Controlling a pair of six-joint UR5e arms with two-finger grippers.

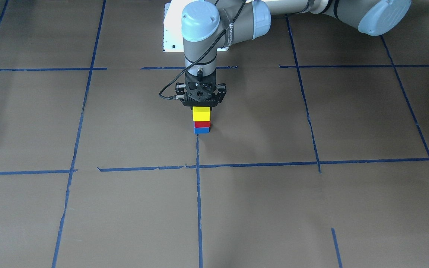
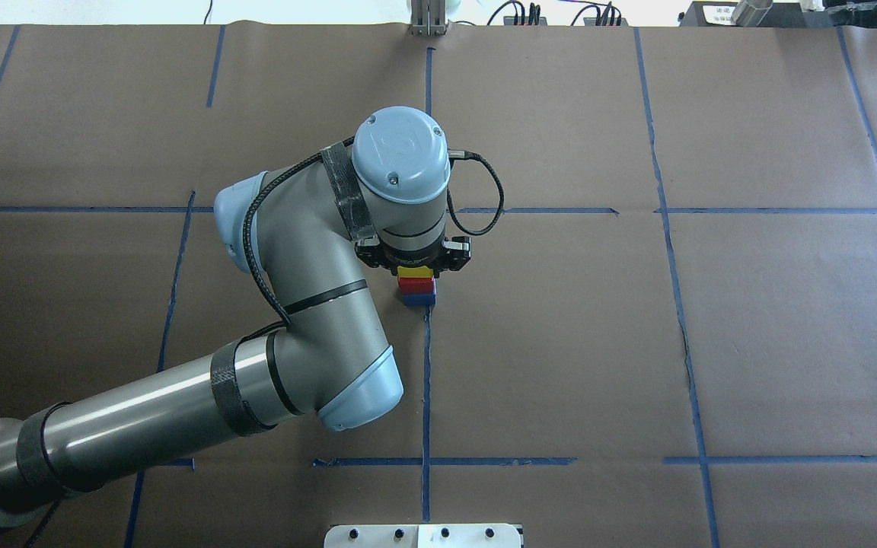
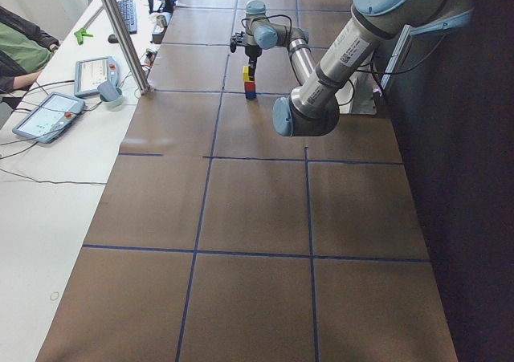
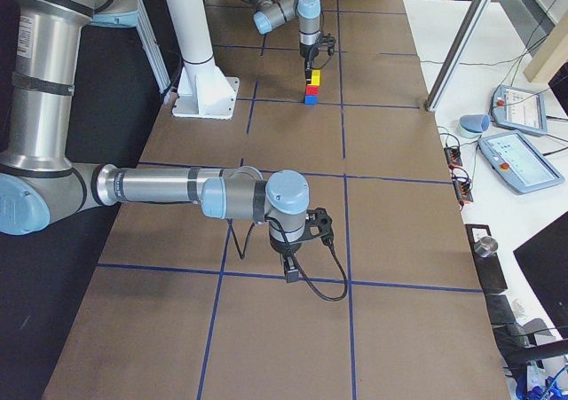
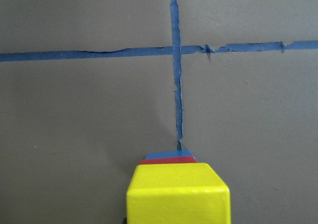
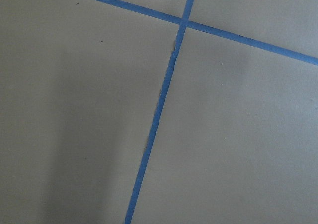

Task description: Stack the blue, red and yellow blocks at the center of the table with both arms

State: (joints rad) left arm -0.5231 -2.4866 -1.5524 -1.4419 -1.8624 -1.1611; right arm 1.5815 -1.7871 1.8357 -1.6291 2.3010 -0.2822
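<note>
Table (image 2: 789,342) is brown paper with a blue tape grid. My left arm (image 2: 309,304) reaches to the centre; my right arm (image 4: 177,187) is parked well away at the near end in the right side view, so the left is the nearer one.

Left gripper (image 1: 201,101) points straight down, directly over the stack. The stack is upright on the centre tape line (image 5: 177,110), its axis in line with the gripper's. The blocks look roughly cubic, no clear long side.

Yellow block (image 1: 201,113) is on top, right under the gripper body. I can't tell whether the jaws are clamped on it or have let go.

Red block (image 1: 202,124) is in the middle and blue block (image 1: 202,130) sits on the table, edges roughly flush.

Right gripper (image 4: 290,271) hangs well above bare paper. It shows only in the side view, so I can't tell its jaw state.

My judgement: the stack looks built. What's left is a straight-up retreat, and any sideways drift risks toppling it.
</note>
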